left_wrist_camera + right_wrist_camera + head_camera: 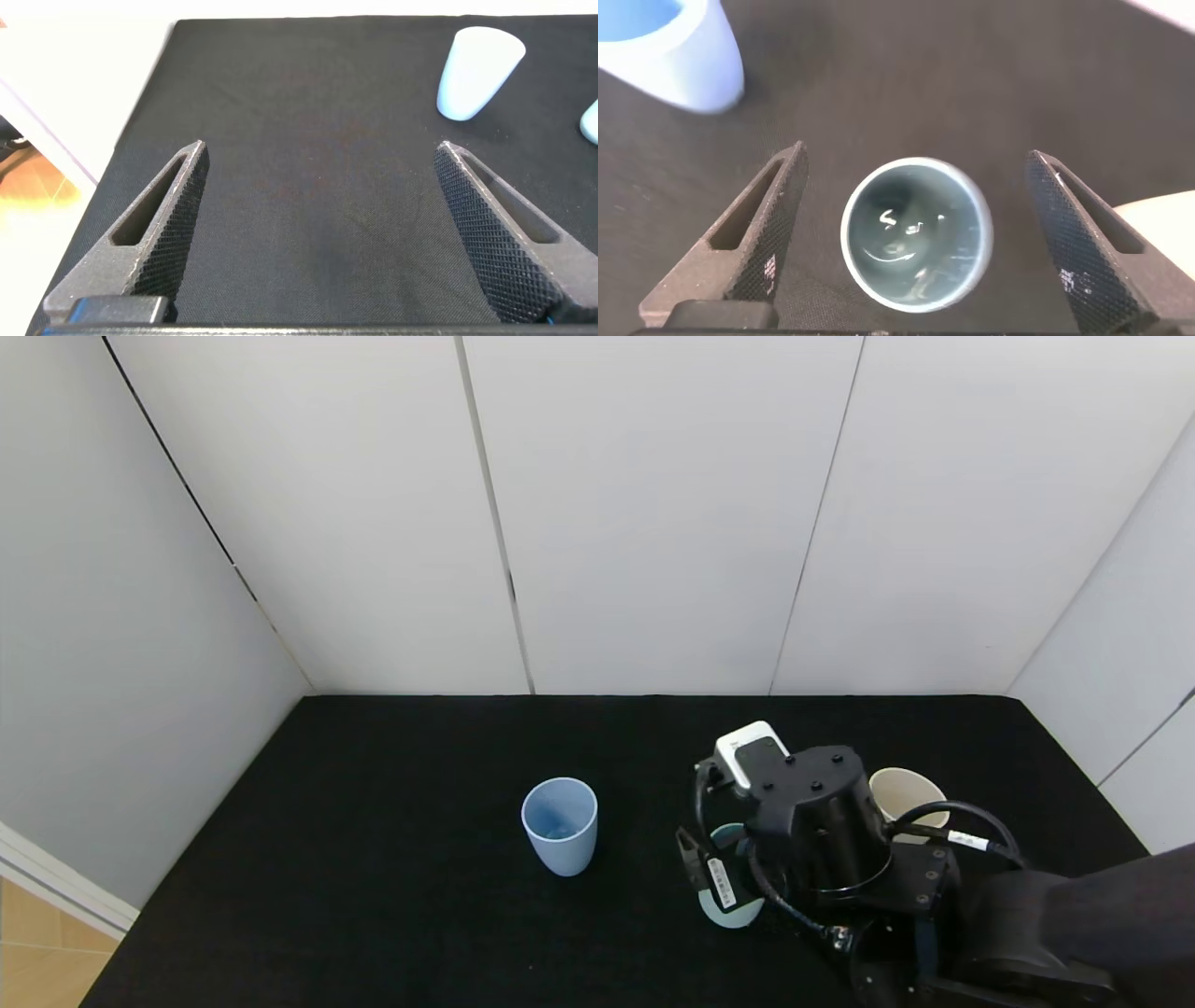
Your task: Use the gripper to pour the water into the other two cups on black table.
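Right wrist view: right gripper (pixel 913 245) fingers spread above teal-green cup (pixel 915 233), water (pixel 910 245) glinting inside; left gripper (pixel 322 229) fingers spread.

Light blue cup (pixel 559 825) upright mid-table, cream cup (pixel 907 794) upright far right

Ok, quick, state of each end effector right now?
Left end effector: open, empty, above the black table.
Right end effector: open, above the teal-green cup, not gripping.
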